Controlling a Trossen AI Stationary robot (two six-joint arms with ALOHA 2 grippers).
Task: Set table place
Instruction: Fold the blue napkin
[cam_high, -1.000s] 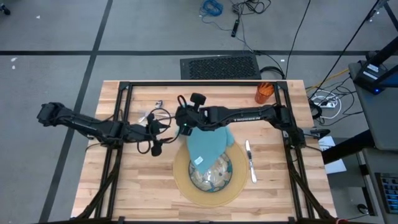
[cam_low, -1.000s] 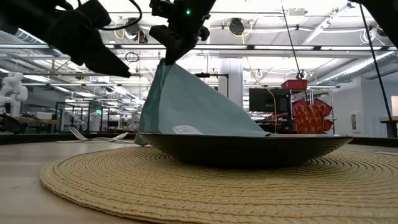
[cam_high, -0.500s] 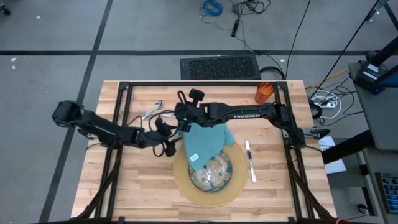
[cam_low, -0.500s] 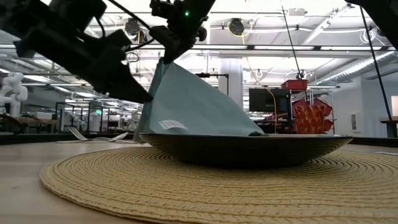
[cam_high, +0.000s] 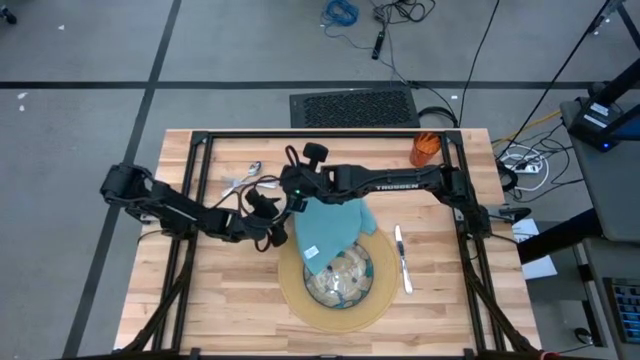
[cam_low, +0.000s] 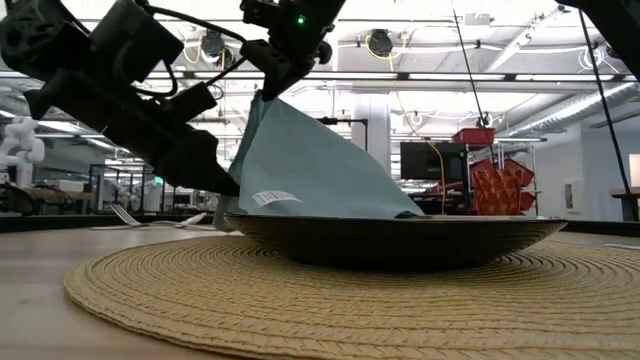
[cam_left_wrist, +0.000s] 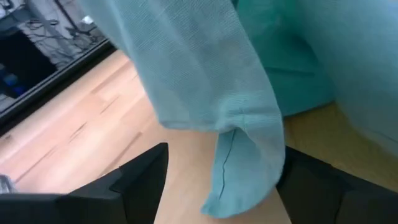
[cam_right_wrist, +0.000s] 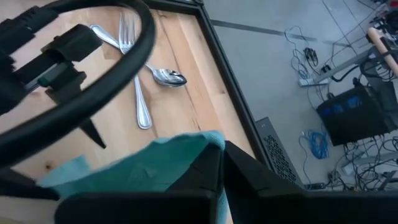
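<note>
Your right fingers (cam_high: 297, 203) are pinched tight on the top corner of the teal napkin (cam_high: 333, 228), holding it up so the cloth hangs in a slope with its lower part draped into the glass bowl (cam_high: 343, 281), which sits on the round woven mat (cam_high: 290, 285) toward the near middle of the desk (cam_high: 230, 310). Your left fingers (cam_high: 281, 232) stand wide apart with nothing in them, and the wrist view shows a loose hanging edge of the napkin dangling just between them. Judging from this, the risk is twofold: if you close the left fingers too shallow you may catch only the hem, and the cloth could slip out once you pull; if both arms then pull apart while the napkin lies in the bowl, the drag could tip or slide the bowl off the mat's centre. Farther out, the fork (cam_right_wrist: 132, 68) and spoon (cam_right_wrist: 155, 67) lie together near the far left of the desk, the knife (cam_high: 402, 258) sits right of the mat, and the orange cup (cam_high: 424, 149) stands at the far right corner.
</note>
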